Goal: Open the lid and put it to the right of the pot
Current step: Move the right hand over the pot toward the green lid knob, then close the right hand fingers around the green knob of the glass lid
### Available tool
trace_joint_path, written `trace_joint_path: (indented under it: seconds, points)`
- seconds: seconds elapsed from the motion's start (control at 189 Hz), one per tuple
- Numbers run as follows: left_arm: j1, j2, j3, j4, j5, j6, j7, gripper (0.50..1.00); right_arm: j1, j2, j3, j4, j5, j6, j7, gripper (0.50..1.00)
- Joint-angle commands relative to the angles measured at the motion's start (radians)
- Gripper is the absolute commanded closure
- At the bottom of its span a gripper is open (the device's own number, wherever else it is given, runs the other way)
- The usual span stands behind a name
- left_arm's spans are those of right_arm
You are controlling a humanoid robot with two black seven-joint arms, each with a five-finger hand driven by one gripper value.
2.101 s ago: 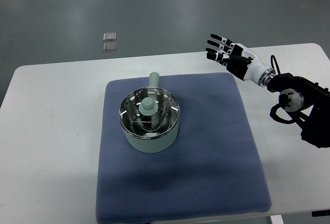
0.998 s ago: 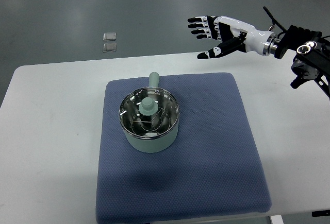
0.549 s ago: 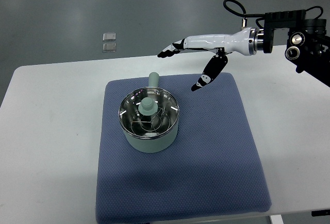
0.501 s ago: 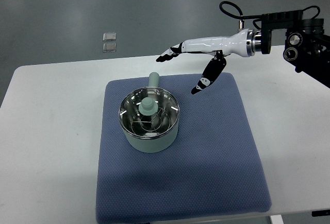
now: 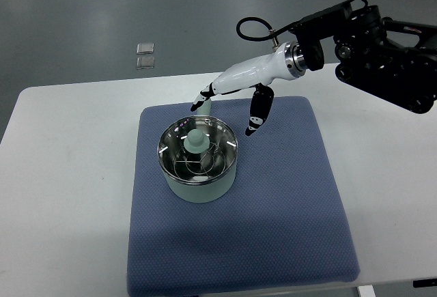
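A pale green pot point(image 5: 199, 174) stands on a blue mat point(image 5: 273, 208), its handle pointing away from me. A glass lid point(image 5: 198, 152) with a pale green knob point(image 5: 196, 140) sits closed on it. My right hand point(image 5: 225, 109) reaches in from the right, hovering above and just behind the pot's far right rim. Its fingers point(image 5: 205, 95) are spread and the thumb point(image 5: 256, 112) hangs down; it holds nothing and is apart from the lid. The left arm does not show.
The mat lies on a white table point(image 5: 68, 174). Bare mat stretches to the right of the pot. Two small square tiles point(image 5: 145, 54) lie on the grey floor beyond the table's far edge.
My right arm has swung in from the far right, bringing the open hand from over the table's back edge to just above the pot's far side. Pot and lid have not moved.
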Motion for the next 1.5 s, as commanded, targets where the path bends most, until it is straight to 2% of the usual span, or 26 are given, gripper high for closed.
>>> trace_joint_path:
  seconds: [0.0, 0.137, 0.417, 0.866, 1.008, 1.13, 1.299, 1.346, 1.494]
  points:
    - [0.0, 0.0, 0.001, 0.0, 0.0, 0.0, 0.0, 0.5, 0.051, 0.051, -0.025, -0.05, 0.0, 0.0, -0.025, 0.564]
    - [0.0, 0.0, -0.001, 0.0, 0.0, 0.0, 0.0, 0.5, 0.088, 0.112, -0.027, -0.076, 0.005, 0.011, -0.039, 0.564]
    - [0.0, 0.0, -0.001, 0.0, 0.0, 0.0, 0.0, 0.5, 0.077, 0.198, -0.047, -0.116, 0.005, 0.005, -0.041, 0.566]
    - [0.0, 0.0, -0.001, 0.0, 0.0, 0.0, 0.0, 0.5, 0.042, 0.252, -0.062, -0.182, -0.006, -0.003, -0.041, 0.572]
    - [0.0, 0.0, 0.001, 0.0, 0.0, 0.0, 0.0, 0.5, 0.04, 0.252, -0.06, -0.182, -0.01, -0.003, -0.039, 0.591]
    - [0.0, 0.0, -0.001, 0.0, 0.0, 0.0, 0.0, 0.5, 0.034, 0.249, -0.059, -0.182, -0.013, -0.003, -0.038, 0.626]
    - [0.0, 0.0, -0.001, 0.0, 0.0, 0.0, 0.0, 0.5, 0.029, 0.246, -0.059, -0.182, -0.013, -0.003, -0.036, 0.642]
    - [0.0, 0.0, -0.001, 0.0, 0.0, 0.0, 0.0, 0.5, 0.029, 0.244, -0.059, -0.182, -0.015, -0.003, -0.036, 0.668]
    - [0.0, 0.0, 0.001, 0.0, 0.0, 0.0, 0.0, 0.5, 0.02, 0.24, -0.059, -0.182, -0.023, -0.009, -0.033, 0.681]
